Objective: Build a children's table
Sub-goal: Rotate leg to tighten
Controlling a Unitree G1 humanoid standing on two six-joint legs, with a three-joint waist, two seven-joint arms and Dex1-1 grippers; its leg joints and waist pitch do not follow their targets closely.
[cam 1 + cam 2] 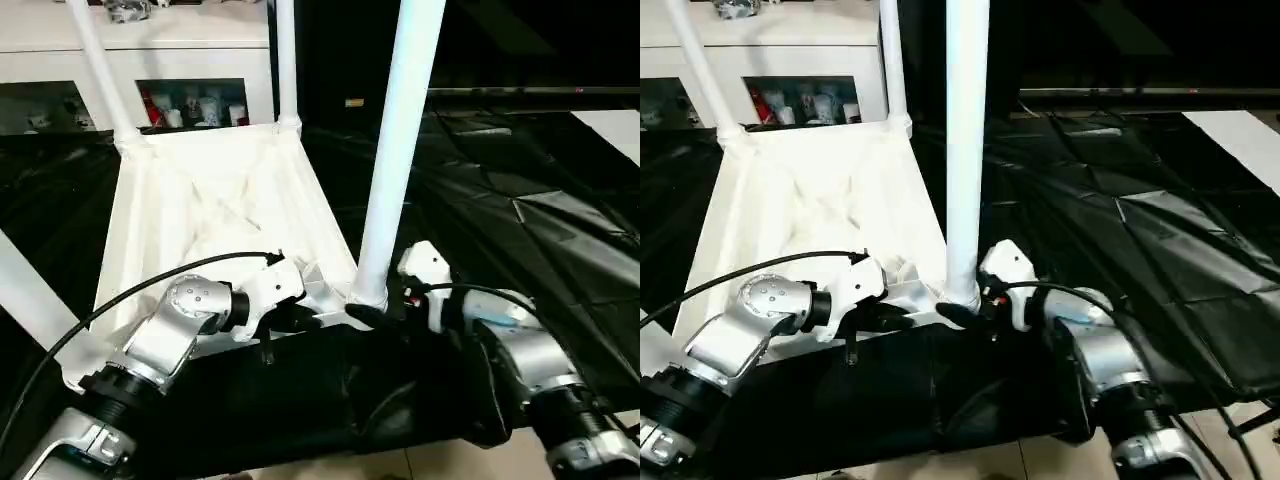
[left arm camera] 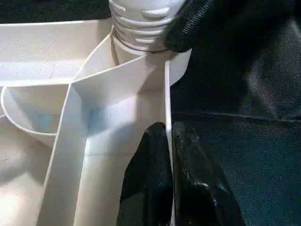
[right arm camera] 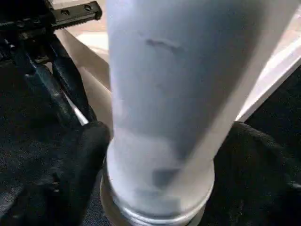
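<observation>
White table top [image 1: 210, 200] rim pinched by left fingers [image 2: 155, 188] — right fingers [image 3: 70, 165] spread beside the leg [image 1: 395, 150], its top cut off.

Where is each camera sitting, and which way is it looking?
Left eye view: on the head, looking down at the upturned table top, over both silver forearms.
Right eye view: beside it, same scene, with the near leg rising mid-picture.
Left wrist view: on the left arm, looking along the left gripper, pinched on the table's thin edge wall.
Right wrist view: on the right arm, facing that leg, right gripper fingers either side.
Shared: both wrist views show the leg's ribbed base at its socket.
</observation>
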